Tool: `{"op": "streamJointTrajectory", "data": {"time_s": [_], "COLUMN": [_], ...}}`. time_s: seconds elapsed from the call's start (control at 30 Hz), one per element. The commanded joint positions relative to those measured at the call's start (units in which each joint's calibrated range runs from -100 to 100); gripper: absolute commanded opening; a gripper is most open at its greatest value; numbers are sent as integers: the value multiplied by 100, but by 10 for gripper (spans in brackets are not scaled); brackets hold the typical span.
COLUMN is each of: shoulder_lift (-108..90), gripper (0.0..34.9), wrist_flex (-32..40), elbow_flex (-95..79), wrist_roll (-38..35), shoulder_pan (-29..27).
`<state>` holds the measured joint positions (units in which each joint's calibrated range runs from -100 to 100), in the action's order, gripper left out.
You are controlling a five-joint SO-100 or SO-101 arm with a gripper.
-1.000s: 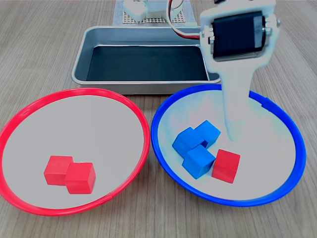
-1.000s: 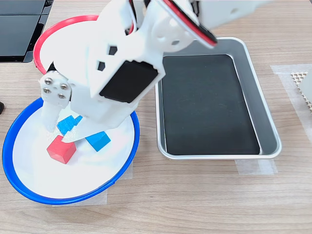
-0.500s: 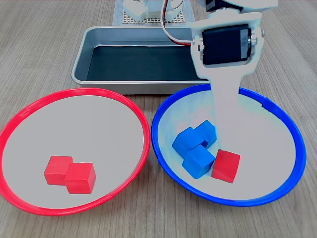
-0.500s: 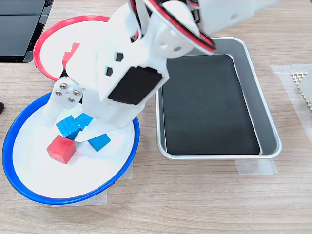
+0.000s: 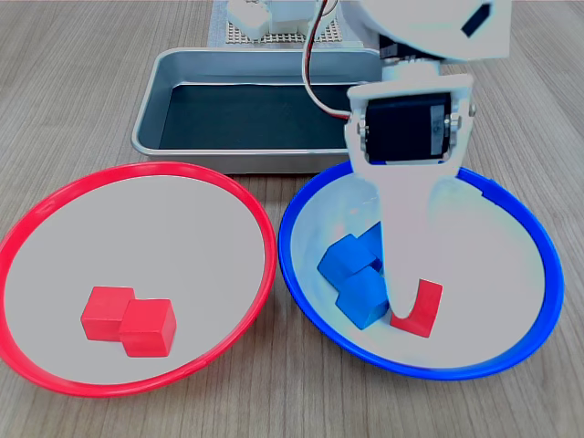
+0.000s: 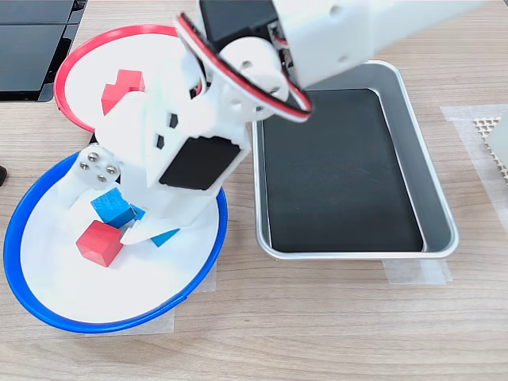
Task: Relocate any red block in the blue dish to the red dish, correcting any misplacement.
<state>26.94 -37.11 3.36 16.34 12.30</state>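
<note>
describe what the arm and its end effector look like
The arm is white plastic with blocky printed shells. A black rectangular servo is set in the wrist housing, and red and white cables loop out behind it. The end effector has long, tapering white fingers. In the second exterior view, four silver screws sit on a round hub.

In the blue dish [image 5: 525, 228], my gripper [image 6: 99, 208] stands beside the red block [image 5: 425, 308]. Blue cubes [image 5: 360, 271] crowd the block on the first exterior view's left, touching it. The dish floor on the first exterior view's right of the block is bare. In the red dish [image 5: 55, 205], two red cubes [image 5: 128, 320] occupy the near part; its remaining floor is open.
</note>
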Motion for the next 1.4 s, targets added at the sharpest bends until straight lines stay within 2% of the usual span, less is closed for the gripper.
{"op": "streamJointTrajectory", "data": {"time_s": [0.0, 0.17, 0.27, 0.57, 0.83, 0.97, 1.37], "shoulder_lift": [108, 312, 364, 432, 457, 457, 474], "gripper": [192, 191, 176, 82, 81, 102, 102], "wrist_flex": [-73, -131, -172, -156, 1, 158, 323], "elbow_flex": [506, 679, 697, 634, 616, 525, 452], "wrist_roll": [98, 210, 283, 371, 352, 352, 371], "shoulder_pan": [-40, 17, 36, -2, -58, -49, -40]}}
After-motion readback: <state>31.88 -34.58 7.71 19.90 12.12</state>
